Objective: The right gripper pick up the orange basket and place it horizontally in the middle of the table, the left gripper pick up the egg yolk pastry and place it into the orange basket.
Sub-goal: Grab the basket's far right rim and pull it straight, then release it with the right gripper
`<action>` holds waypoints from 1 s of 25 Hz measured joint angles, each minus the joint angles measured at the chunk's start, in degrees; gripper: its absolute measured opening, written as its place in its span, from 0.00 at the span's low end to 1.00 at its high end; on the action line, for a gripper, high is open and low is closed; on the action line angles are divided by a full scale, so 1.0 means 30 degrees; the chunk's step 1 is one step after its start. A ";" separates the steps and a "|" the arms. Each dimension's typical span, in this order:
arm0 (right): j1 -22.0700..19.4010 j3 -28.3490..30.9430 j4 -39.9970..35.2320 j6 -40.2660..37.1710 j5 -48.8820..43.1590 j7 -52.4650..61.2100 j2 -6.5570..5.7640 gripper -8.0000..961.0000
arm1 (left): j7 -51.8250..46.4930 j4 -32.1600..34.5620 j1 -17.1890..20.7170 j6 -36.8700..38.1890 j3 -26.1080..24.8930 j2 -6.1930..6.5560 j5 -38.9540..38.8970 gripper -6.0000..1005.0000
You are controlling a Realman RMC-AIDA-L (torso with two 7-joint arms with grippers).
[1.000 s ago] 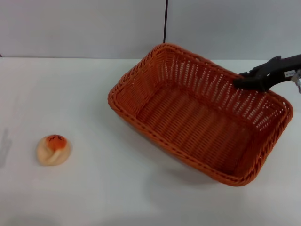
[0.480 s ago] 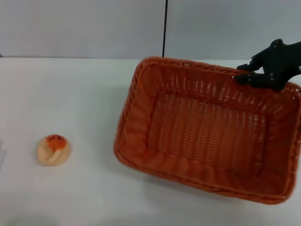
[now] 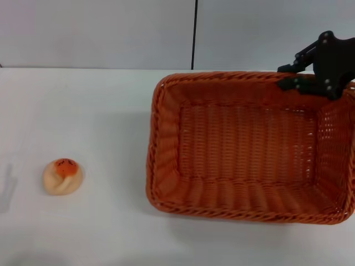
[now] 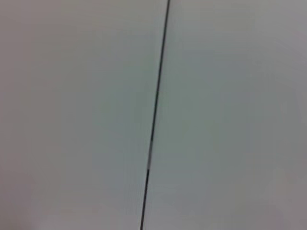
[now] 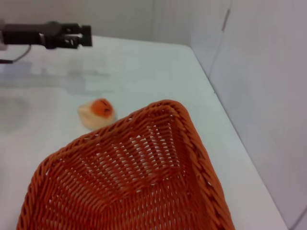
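At the upper right of the head view, the right gripper (image 3: 289, 76), a black mechanical claw with two jointed fingers and visible bolts, has its fingers closed on the far braided rim of the orange basket (image 3: 249, 147), a large rectangular woven wicker-style container with sloping open-weave sides. The basket fills the right half of the frame, its long sides running across the picture, its far side lifted above the wide, plain white table (image 3: 83, 111). At the lower left, well apart from the basket, the egg yolk pastry (image 3: 63, 176), a small round cream-beige bun with an orange top patch, sits on the table. The right wrist view shows the left gripper (image 5: 72, 35), a matching black claw, at the upper left above the table beyond the pastry; whether its jaws are open I cannot tell.
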 joint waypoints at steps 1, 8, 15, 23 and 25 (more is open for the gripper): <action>0.0091 -0.0003 0.0345 0.0045 0.0080 -0.0238 -0.0007 0.18 | 0.0255 -0.0175 0.0061 0.0021 0.0041 0.0000 0.0002 0.79; 0.0758 -0.0120 0.2160 0.0719 0.0082 -0.1347 0.0049 0.18 | 0.0673 -0.0767 0.0458 0.0227 0.0249 0.0000 0.0001 0.79; 0.0913 -0.0660 0.1759 0.1228 -0.1346 -0.1768 0.0698 0.18 | 0.0657 -0.0812 0.0633 0.0249 0.0502 0.0000 0.0002 0.78; 0.0263 -0.1097 -0.0741 0.2371 -0.2958 -0.1792 0.2156 0.20 | 0.0623 -0.0826 0.0794 0.0397 0.0747 0.0000 0.0000 0.78; 0.0053 -0.1140 -0.1153 0.2547 -0.2955 -0.1805 0.2254 0.20 | 0.0640 -0.0878 0.0811 0.0408 0.0760 0.0000 0.0000 0.78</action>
